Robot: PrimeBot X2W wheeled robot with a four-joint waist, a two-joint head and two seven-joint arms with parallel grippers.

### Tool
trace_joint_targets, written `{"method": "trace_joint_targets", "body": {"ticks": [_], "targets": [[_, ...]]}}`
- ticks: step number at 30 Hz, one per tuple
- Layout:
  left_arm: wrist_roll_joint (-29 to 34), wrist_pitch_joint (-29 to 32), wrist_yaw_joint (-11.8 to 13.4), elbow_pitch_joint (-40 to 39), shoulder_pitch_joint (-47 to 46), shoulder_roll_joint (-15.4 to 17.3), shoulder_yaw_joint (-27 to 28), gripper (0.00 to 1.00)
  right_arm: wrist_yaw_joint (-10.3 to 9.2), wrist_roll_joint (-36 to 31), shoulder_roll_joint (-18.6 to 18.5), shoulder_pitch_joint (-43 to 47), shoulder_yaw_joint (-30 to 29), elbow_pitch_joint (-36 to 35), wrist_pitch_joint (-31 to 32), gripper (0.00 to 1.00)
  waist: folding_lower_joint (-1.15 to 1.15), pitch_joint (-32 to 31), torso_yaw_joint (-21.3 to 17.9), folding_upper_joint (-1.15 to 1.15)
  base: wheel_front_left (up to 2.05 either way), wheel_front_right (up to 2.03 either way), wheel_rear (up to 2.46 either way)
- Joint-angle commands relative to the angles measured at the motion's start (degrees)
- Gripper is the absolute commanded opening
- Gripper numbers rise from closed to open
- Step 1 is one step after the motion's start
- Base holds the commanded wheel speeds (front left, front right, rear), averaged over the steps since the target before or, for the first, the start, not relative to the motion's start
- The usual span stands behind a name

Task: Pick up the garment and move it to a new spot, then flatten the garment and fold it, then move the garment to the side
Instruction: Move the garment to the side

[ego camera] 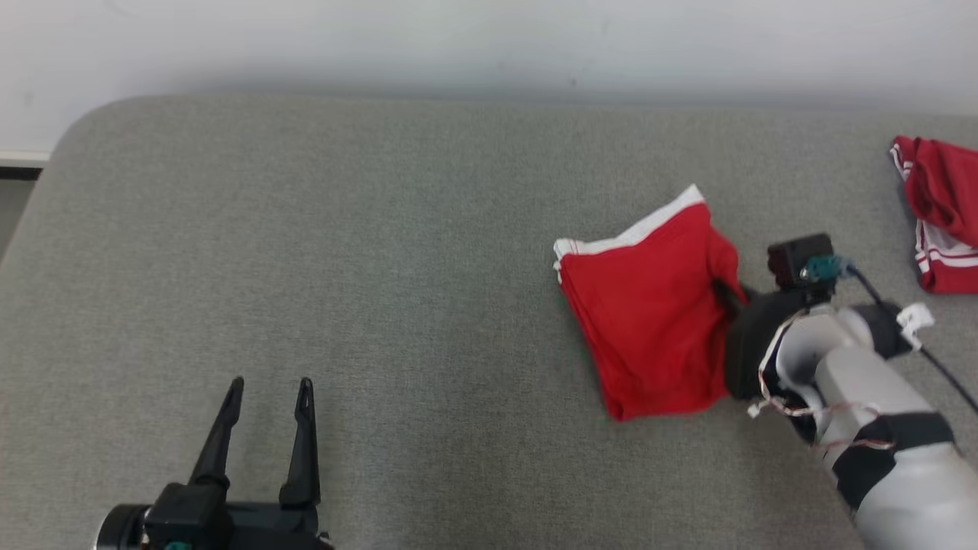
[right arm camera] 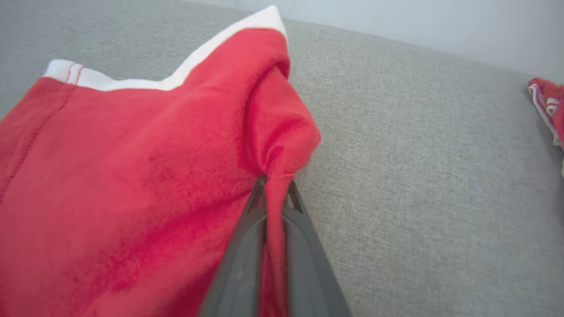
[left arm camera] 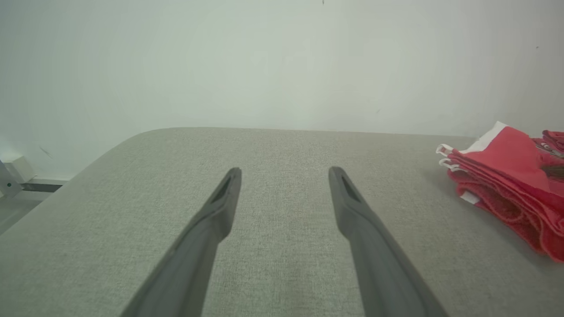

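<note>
Grey woven cloth covers the desk (ego camera: 382,229), where the right gripper (right arm camera: 274,187) is clamped on a bunched edge of the folded red fabric garment with a white waistband (ego camera: 646,321) lying just ahead of it, likely to carry it aside, while the left gripper (ego camera: 271,382) idles wide open, well apart.

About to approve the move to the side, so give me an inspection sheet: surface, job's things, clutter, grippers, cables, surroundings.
Surface: grey cloth-covered table, rounded corner, no spills seen.
Job's things: folded red garment with a white band, lying right of centre, its right edge pinched up.
Clutter: second red garment, crumpled at the far right, apart from the folded one.
Grippers: right gripper shut on the folded garment's edge; left gripper open, holding nothing.
Cables: dark cable trails right from the right wrist; thin wires run along that forearm.
Surroundings: pale wall behind the table.
</note>
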Motion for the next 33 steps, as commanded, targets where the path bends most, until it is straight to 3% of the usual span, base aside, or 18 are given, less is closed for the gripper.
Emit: {"method": "trace_joint_targets", "body": {"ticks": [1,7,18,33], "targets": [[0.5,-0.2,0.0,-1.1,-1.5,-0.1,0.0,1.0,-0.18,0.9,-1.7,-2.8,2.2,-1.2,0.6,0.0,-0.01,3.8,-1.9,0.0,0.0,0.0,0.0],[1.6,-0.2,0.0,-3.9,-5.0,-0.1,-0.1,1.0,-0.18,3.6,-8.5,-10.5,7.6,-4.3,1.8,0.0,-0.01,11.1,-4.8,0.0,0.0,0.0,0.0],[3.9,-0.2,1.3,-12.6,-6.4,1.0,3.0,1.0,-0.18,8.5,-19.0,-22.9,12.0,-7.0,1.5,0.0,-0.01,20.5,-11.7,0.0,0.0,0.0,0.0],[7.2,-0.2,1.6,-21.5,-5.9,3.7,2.5,1.0,-0.19,13.6,-31.4,-31.7,18.5,-4.3,2.1,0.0,-0.01,25.3,-17.3,0.0,0.0,0.0,0.0]]}}
